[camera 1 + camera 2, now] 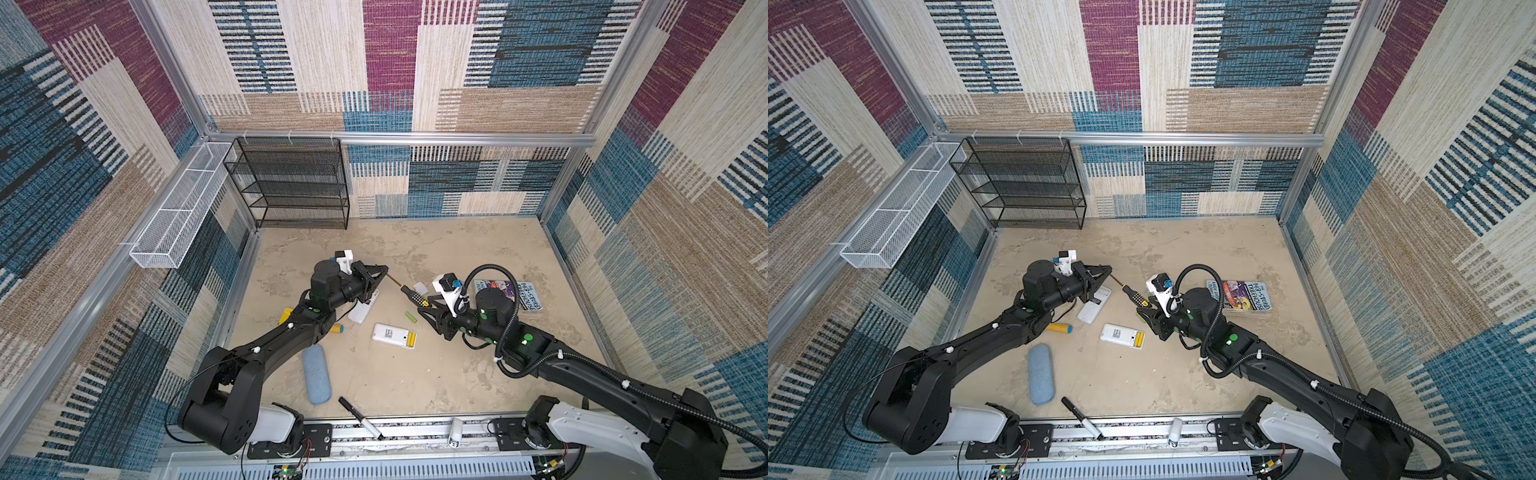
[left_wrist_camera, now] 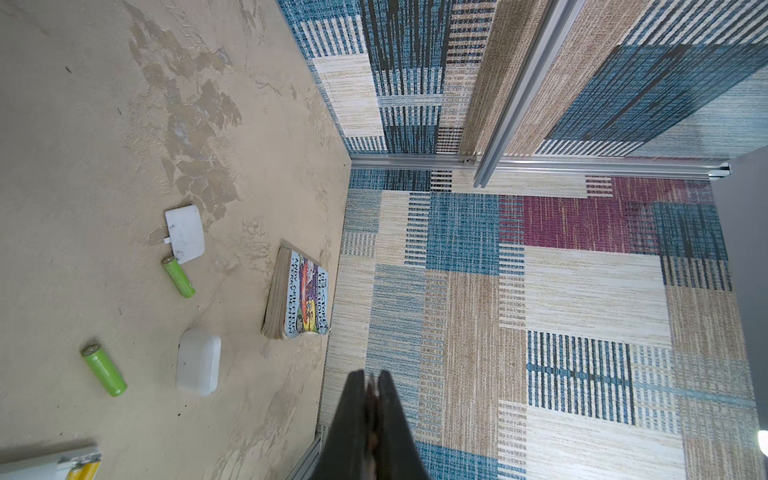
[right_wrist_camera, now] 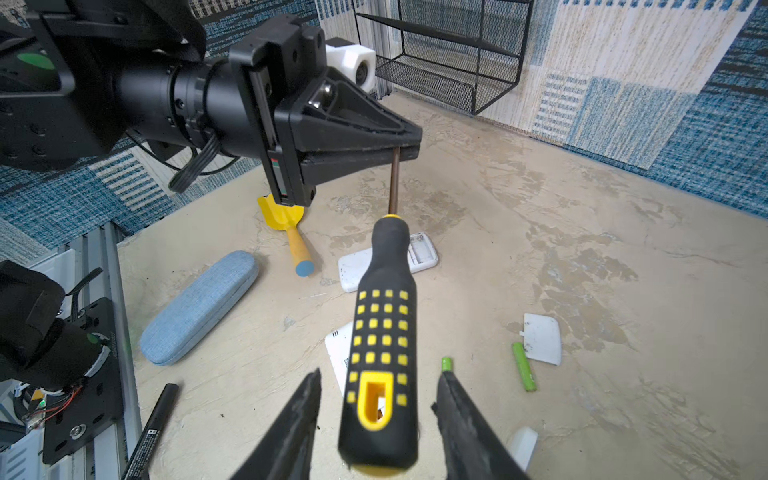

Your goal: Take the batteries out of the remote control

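Note:
A white remote (image 1: 388, 333) lies face down mid-floor with two yellow batteries (image 1: 411, 339) in its uncovered bay. A second white remote (image 1: 361, 312) lies below my left gripper, its bay empty in the right wrist view. Two lime green batteries (image 2: 178, 276) (image 2: 104, 371) lie loose on the floor. My left gripper (image 1: 384, 270) is shut on the metal shaft of a black-and-yellow screwdriver (image 3: 382, 324), holding it in the air. My right gripper (image 3: 380, 374) is open, one finger on each side of the handle end, with gaps showing.
Two white battery covers (image 2: 185, 234) (image 2: 198, 368) lie near the green batteries. A book (image 1: 509, 293) lies at the right, a blue glasses case (image 1: 316, 375), a yellow toy shovel (image 3: 291, 226) and a black marker (image 1: 359, 417) at the left front. A black wire shelf (image 1: 291, 183) stands at the back.

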Action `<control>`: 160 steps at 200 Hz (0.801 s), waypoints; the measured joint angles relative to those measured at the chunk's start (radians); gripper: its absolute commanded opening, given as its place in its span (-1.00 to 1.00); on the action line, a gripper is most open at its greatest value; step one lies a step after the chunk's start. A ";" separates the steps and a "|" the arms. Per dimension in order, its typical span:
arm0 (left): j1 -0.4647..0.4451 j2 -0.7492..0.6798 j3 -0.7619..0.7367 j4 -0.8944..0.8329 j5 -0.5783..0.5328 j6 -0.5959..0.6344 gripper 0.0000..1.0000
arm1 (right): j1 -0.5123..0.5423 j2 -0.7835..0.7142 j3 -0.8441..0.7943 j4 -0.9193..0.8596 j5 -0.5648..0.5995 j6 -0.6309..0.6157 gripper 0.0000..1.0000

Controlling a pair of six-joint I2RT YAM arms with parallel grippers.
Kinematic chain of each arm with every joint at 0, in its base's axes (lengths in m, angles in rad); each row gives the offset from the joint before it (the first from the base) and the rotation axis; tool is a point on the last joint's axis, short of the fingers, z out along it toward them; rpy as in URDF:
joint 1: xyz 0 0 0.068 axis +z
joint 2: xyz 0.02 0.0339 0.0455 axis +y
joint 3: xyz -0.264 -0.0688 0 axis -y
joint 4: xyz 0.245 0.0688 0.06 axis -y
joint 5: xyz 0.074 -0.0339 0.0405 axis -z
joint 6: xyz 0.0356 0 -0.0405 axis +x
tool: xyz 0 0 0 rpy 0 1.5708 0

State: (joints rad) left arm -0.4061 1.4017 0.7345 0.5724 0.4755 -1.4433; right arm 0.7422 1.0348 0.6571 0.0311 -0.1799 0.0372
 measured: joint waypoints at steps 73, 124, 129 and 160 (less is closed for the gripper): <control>0.001 0.018 -0.002 0.048 0.003 -0.022 -1.00 | -0.009 0.041 0.025 0.026 -0.045 0.000 -0.06; 0.004 0.018 -0.007 0.064 0.006 -0.022 -1.00 | -0.010 0.082 0.056 0.032 -0.045 -0.001 -0.19; 0.004 0.018 -0.008 0.066 0.007 -0.022 -1.00 | -0.010 0.085 0.058 0.033 -0.045 -0.001 -0.19; 0.004 0.018 -0.012 0.067 0.010 -0.022 -1.00 | -0.010 0.102 0.063 0.035 -0.046 -0.002 -0.21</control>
State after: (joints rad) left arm -0.4019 1.4193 0.7227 0.6392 0.4854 -1.4654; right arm 0.7326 1.1366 0.7204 0.0666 -0.2260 0.0357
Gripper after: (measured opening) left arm 0.089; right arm 0.403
